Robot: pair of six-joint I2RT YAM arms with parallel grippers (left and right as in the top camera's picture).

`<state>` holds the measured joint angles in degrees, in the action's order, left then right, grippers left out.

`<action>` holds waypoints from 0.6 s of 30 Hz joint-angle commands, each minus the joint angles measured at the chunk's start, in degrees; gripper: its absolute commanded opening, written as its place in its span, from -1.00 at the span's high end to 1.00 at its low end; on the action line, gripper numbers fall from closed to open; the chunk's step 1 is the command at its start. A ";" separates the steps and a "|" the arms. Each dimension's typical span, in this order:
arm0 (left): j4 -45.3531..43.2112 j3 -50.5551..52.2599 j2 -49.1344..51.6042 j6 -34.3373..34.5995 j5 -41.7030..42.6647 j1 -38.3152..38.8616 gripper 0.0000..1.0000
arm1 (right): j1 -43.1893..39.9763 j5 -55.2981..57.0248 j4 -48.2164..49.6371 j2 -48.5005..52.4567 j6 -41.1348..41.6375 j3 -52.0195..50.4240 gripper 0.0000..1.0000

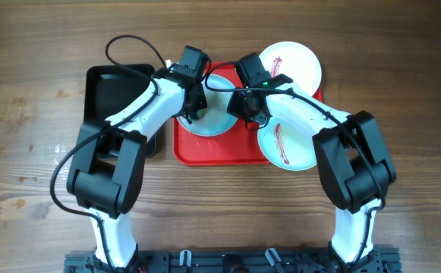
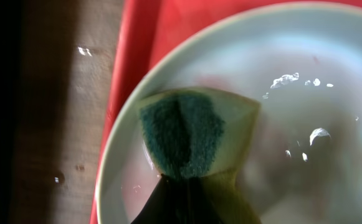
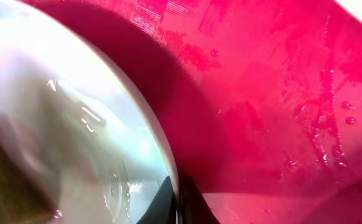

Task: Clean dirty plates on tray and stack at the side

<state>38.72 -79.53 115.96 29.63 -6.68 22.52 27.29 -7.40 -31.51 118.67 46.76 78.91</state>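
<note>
- A robot test bench, the sort found in a lab; seen from overhead, a white-and-black left arm and right arm rise from a black mounting rail at the table's near edge
- The wood-grain table fills the whole frame
- A black cable loops loose above the left arm
- Dishwashing props stand in for a kitchen: a red tray; a black tray beside it; a white plate; a streaked plate
- Close up, a green-faced sponge sits on a wet mint-green plate
</note>
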 commanded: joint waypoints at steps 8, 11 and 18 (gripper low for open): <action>8.46 1.73 1.49 -24.50 39.69 -0.17 0.92 | 0.13 0.94 -0.04 2.32 -1.38 -0.66 0.91; 8.92 1.73 1.49 -27.71 44.11 -0.17 0.92 | 0.13 0.92 0.37 2.32 -1.40 -0.66 0.91; 1.01 1.75 1.49 -19.78 32.92 -0.17 0.92 | 0.13 0.92 0.42 2.32 -1.64 -0.66 0.91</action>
<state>42.35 -78.65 116.38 5.82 29.67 21.50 27.33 -7.49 -31.57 118.67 44.86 78.91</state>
